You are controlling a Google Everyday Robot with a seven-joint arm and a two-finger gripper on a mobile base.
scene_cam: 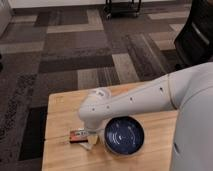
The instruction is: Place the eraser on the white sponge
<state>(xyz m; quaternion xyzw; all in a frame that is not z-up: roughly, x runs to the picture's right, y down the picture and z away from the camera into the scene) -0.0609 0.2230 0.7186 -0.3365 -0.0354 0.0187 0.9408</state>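
Lower centre-left, the tool [86, 131] sits over the eraser [76, 136], just beside the white sponge [93, 142] and blue bowl [124, 135] on the tabletop [60, 107]; apart or together, I cannot tell.

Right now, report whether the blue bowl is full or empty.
Empty: the blue bowl stands upright, only glaze showing inside. The gripper is down just beside it.

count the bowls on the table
1: the bowl sits on the tabletop, just right of the gripper, which points down by the eraser. The arm may hide more behind it.
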